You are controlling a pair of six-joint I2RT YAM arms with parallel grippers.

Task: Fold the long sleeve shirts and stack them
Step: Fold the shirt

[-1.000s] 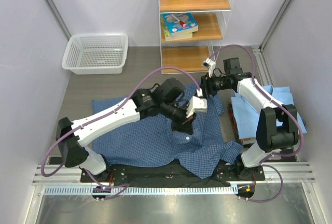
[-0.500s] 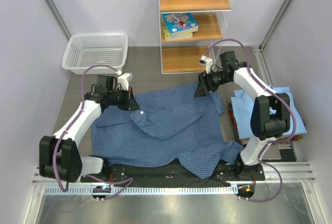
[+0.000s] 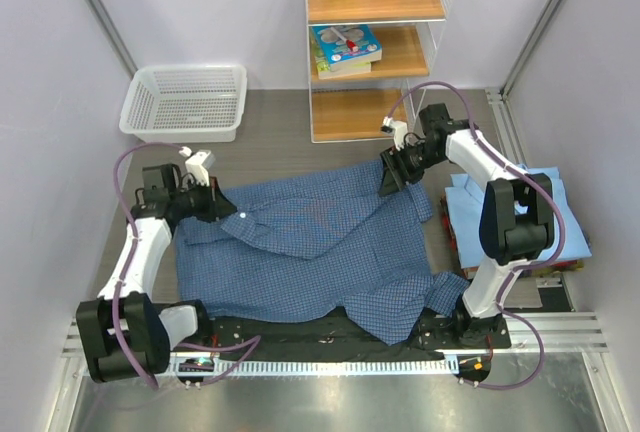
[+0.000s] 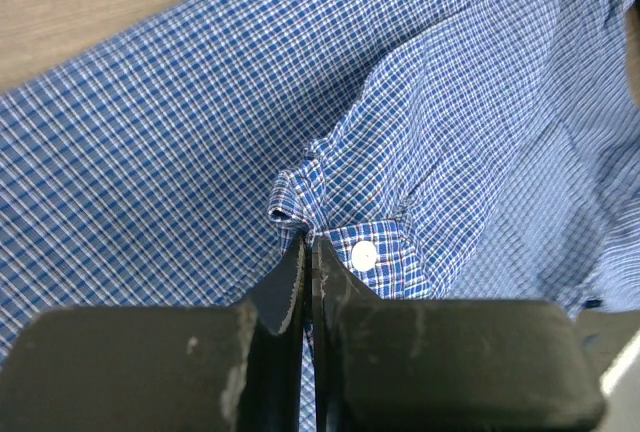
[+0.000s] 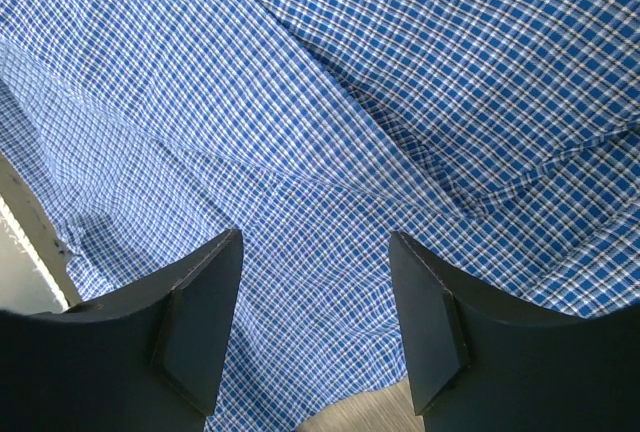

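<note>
The dark blue checked shirt (image 3: 310,252) lies rumpled, not yet folded. The left gripper (image 4: 307,252) is clamped on its cloth, and the right gripper (image 5: 315,242) is apart above it. The light blue shirt (image 3: 535,197) waits to its right.

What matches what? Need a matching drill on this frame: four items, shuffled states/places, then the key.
Items:
1. left gripper
2. right gripper
3. white mesh basket
4. light blue shirt

States/places:
A. open, over checked cloth
B. far left corner, top view
C. shut on an edge of the dark blue checked shirt
D. right edge, top view

Pairs: 1-C, 2-A, 3-B, 4-D
</note>
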